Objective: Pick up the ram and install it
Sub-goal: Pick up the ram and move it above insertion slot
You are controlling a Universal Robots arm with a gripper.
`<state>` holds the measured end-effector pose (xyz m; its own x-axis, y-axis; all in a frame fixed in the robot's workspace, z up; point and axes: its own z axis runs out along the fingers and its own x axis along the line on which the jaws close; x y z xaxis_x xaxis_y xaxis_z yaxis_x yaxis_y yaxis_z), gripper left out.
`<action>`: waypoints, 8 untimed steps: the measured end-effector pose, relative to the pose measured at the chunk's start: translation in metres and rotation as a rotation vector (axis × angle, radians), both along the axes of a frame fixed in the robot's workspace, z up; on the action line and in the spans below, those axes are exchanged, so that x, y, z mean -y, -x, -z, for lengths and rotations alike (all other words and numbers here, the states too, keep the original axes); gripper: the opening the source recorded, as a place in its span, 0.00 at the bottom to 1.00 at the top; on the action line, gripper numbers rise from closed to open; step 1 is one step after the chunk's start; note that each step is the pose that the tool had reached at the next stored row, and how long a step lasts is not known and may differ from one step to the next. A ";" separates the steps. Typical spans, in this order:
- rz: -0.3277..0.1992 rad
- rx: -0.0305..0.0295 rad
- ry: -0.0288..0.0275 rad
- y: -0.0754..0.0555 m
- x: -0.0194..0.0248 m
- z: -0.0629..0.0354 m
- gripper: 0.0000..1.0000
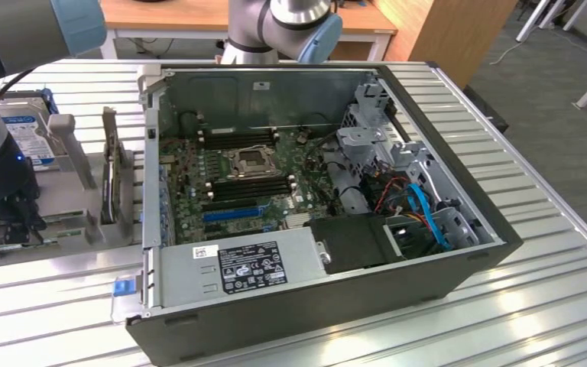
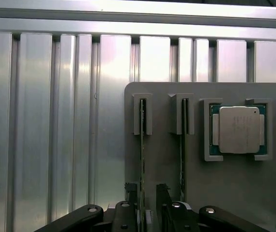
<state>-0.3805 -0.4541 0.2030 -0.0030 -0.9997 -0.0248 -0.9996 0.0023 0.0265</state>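
The ram (image 2: pixel 142 145) stands on edge in a slot of the grey holder (image 2: pixel 167 164), a thin green stick seen from its narrow side. My gripper (image 2: pixel 146 205) is open and straddles the near end of this stick, one black finger (image 2: pixel 130 205) on each side of it, without clamping it. A second thin stick (image 2: pixel 182 145) stands in the neighbouring slot. In the exterior view my gripper (image 1: pixel 10 222) hangs low over the holder at the exterior view's left, beside the open computer case (image 1: pixel 457 267). The black memory slots (image 1: pixel 238 138) on the motherboard lie inside the case.
A processor chip (image 2: pixel 238 129) lies in a pocket of the holder beside the sticks. A blue-labelled hard drive (image 1: pixel 24 134) and an upright dark card (image 1: pixel 110 172) stand in the holder between my arm and the case. Ribbed metal table (image 1: pixel 538 321) all around.
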 end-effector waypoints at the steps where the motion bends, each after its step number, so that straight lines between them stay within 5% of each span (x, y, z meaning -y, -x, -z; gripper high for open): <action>1: 0.000 0.0001 -0.0001 0.000 0.0001 0.0001 0.30; 8: 0.000 0.0000 0.0001 -0.003 0.0009 0.0000 0.30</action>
